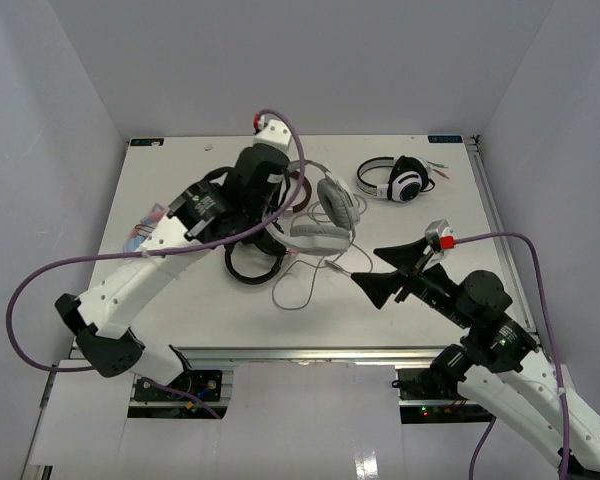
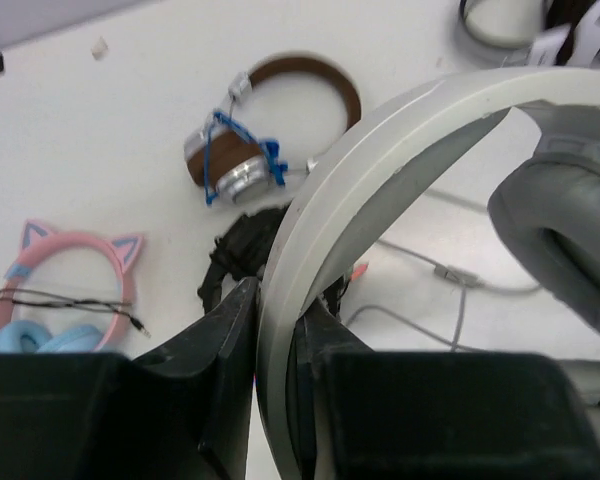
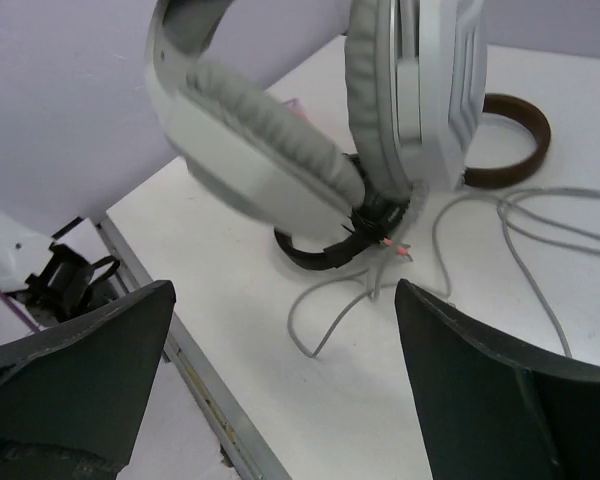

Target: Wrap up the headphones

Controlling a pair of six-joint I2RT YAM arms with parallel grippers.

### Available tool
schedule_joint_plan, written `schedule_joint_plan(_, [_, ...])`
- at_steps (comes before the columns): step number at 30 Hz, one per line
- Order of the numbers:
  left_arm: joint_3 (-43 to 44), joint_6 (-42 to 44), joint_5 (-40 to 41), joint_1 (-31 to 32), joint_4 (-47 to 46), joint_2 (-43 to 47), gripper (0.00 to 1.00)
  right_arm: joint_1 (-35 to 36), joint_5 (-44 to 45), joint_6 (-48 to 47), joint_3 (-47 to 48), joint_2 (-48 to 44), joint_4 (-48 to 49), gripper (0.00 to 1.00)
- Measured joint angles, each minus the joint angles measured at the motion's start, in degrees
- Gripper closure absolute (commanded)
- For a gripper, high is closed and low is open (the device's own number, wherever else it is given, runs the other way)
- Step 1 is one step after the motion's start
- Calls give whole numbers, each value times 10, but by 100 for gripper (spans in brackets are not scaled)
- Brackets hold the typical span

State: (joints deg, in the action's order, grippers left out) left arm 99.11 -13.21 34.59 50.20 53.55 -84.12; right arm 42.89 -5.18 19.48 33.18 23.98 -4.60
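Note:
The large white and light-grey headphones (image 1: 325, 215) hang lifted above the table's middle. My left gripper (image 2: 275, 330) is shut on their wide white band (image 2: 380, 140), and a grey ear cup (image 2: 565, 230) hangs to the right. In the top view my left gripper (image 1: 280, 195) sits just left of them. Their thin grey cable (image 1: 298, 285) lies in loose loops on the table below. My right gripper (image 1: 385, 272) is open and empty, just right of the cable. In the right wrist view the ear cups (image 3: 270, 150) hang ahead of my right gripper (image 3: 285, 340), with the cable (image 3: 380, 290) between the fingers' line of sight.
A black pair (image 1: 252, 262) lies under the lifted headphones. A smaller white pair with black cups (image 1: 395, 180) is at the back right. A brown-banded pair (image 2: 280, 120) and pink cat-ear headphones (image 2: 60, 280) lie to the left. The table's metal front edge (image 3: 200, 390) is close.

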Motion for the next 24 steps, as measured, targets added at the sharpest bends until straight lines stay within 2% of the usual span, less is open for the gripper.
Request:
schedule_joint_plan(4, [102,-17,-14,-5,31,31,100,0,-55,-45,-41,-26,103,3])
schedule_joint_plan(6, [125,-28,-32,-5,33,49,100,0,-76,-63,-66,-30,151,3])
schedule_joint_plan(9, [128,-46,-62,-5,39,89,100,0,-115,-79,-100,-23,219,3])
schedule_joint_plan(16, [90,-76,-143,-4,46,165,100,0,-182,-96,-105,80,343,7])
schedule_joint_plan(24, [49,-99,-193,-4,34,190,100,12,-253,-72,-126,177,488,26])
